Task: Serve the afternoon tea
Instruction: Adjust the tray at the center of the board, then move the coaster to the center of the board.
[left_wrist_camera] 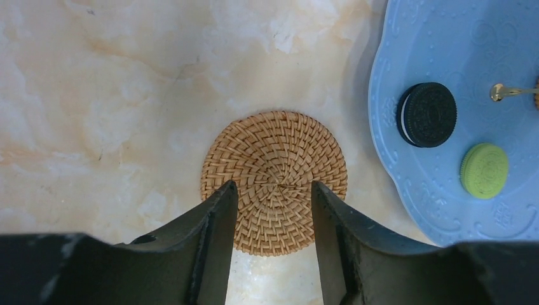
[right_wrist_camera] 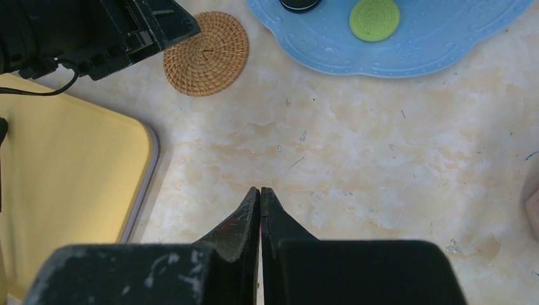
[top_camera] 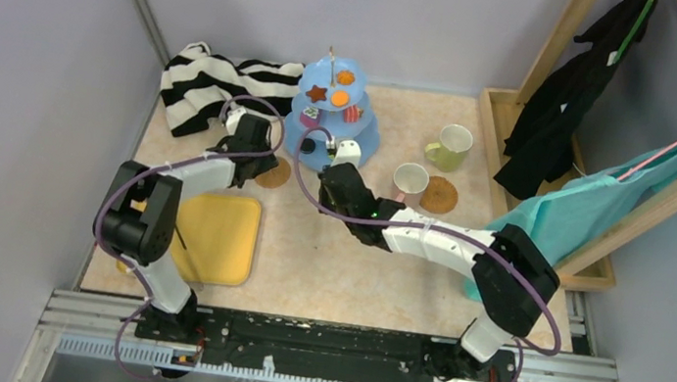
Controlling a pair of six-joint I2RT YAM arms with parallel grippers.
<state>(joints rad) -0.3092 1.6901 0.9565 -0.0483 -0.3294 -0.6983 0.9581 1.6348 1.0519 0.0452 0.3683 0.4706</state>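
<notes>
The light-blue three-tier stand (top_camera: 335, 112) stands at the back with several toy cookies on its tiers. My left gripper (top_camera: 264, 163) is open and empty over a round woven coaster (left_wrist_camera: 274, 181); its fingers (left_wrist_camera: 219, 210) straddle the coaster's near half. The stand's bottom plate (left_wrist_camera: 445, 51) holds a black sandwich cookie (left_wrist_camera: 427, 115) and a green cookie (left_wrist_camera: 484, 170). My right gripper (right_wrist_camera: 260, 190) is shut and empty over bare table near the stand. A pink-handled cup (top_camera: 410, 181), a yellow-green cup (top_camera: 449, 146) and a second coaster (top_camera: 439, 195) sit to the right.
A yellow mat (top_camera: 215, 237) lies at the front left. The black-and-white striped cloth (top_camera: 211, 80) is bunched at the back left. A wooden rack (top_camera: 571, 44) with black and teal garments stands on the right. Walls close the back and left.
</notes>
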